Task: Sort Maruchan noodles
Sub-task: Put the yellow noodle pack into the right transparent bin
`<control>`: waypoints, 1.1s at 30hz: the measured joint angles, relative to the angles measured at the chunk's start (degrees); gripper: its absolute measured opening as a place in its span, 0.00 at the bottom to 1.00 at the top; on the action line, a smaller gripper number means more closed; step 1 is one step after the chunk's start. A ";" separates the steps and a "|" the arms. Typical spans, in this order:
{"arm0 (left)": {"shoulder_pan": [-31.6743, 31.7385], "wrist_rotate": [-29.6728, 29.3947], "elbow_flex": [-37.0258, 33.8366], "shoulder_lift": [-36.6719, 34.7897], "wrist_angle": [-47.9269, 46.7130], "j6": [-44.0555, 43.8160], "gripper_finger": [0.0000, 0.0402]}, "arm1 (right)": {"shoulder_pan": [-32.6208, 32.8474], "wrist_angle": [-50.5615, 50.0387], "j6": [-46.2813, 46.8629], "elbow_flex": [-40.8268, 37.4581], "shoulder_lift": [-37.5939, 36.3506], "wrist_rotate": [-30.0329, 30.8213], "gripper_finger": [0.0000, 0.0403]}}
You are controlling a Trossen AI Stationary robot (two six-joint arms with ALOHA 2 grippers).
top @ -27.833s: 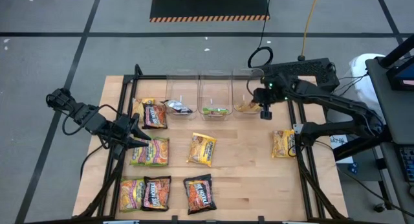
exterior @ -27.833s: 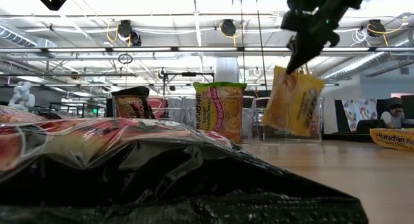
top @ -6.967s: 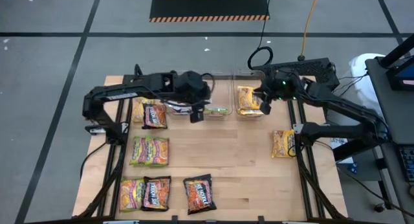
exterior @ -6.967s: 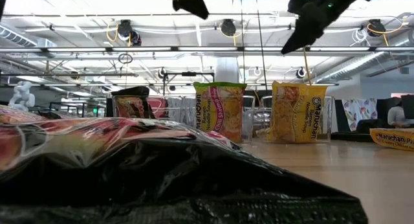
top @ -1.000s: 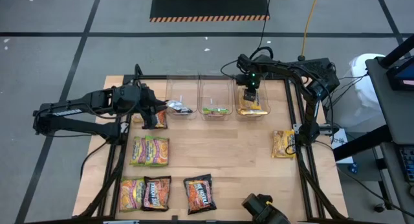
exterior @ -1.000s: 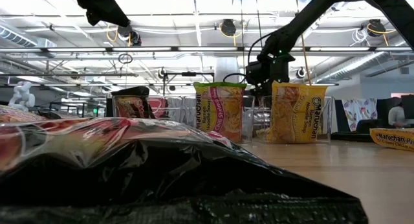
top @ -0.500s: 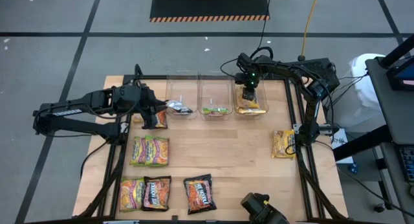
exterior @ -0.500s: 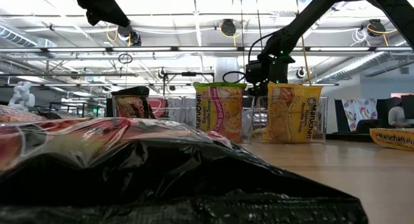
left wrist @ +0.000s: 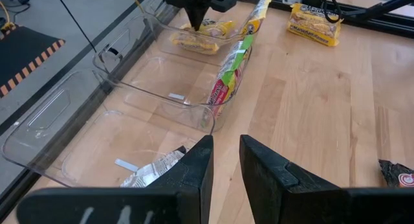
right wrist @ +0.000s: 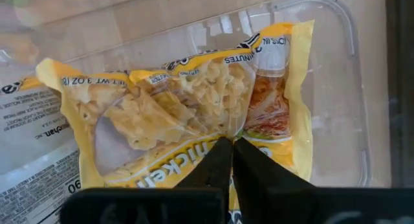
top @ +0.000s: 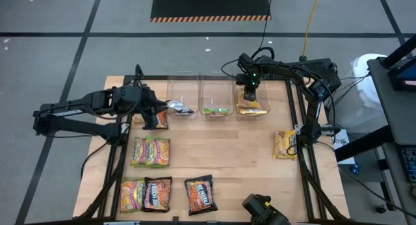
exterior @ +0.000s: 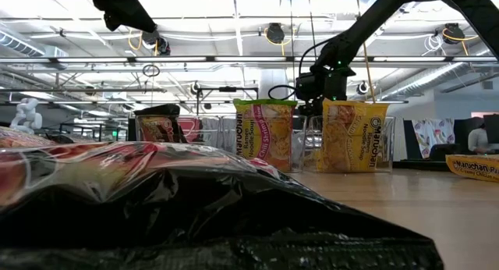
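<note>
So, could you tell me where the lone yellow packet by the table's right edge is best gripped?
Probably from straight above, on a short crimped end of the yellow packet: it lies flat on the table with bare wood around, though the frame rail runs close alongside.

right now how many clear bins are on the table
3, in a row along the table's far edge: left bin holding a black packet, middle bin a green packet, right bin two yellow packets.
</note>
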 joint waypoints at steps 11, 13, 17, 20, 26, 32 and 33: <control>0.00 0.02 0.00 0.00 0.02 0.02 0.21 | 0.04 -2.34 -1.48 -0.22 -4.13 0.02 0.00; 0.00 0.02 0.00 -0.01 0.02 0.02 0.21 | 0.04 -2.32 -1.48 -0.22 -5.12 0.04 0.00; 0.00 0.02 0.00 0.00 0.02 0.02 0.21 | 0.04 -2.28 -1.50 -0.22 -7.34 0.13 0.00; 0.00 0.02 0.00 -0.01 0.02 0.02 0.21 | 0.08 -2.23 -1.17 -0.22 -8.88 0.27 0.00; 0.00 0.02 0.00 0.01 0.02 0.02 0.21 | 0.44 -4.06 -0.85 -0.13 -11.66 0.39 0.00; 0.00 0.02 0.00 0.01 0.05 0.02 0.21 | 1.14 -4.59 -0.85 -0.13 -14.66 0.58 0.00; 0.00 0.02 0.00 0.01 0.05 0.02 0.21 | 1.30 -4.59 -0.85 -0.13 -15.27 0.70 0.00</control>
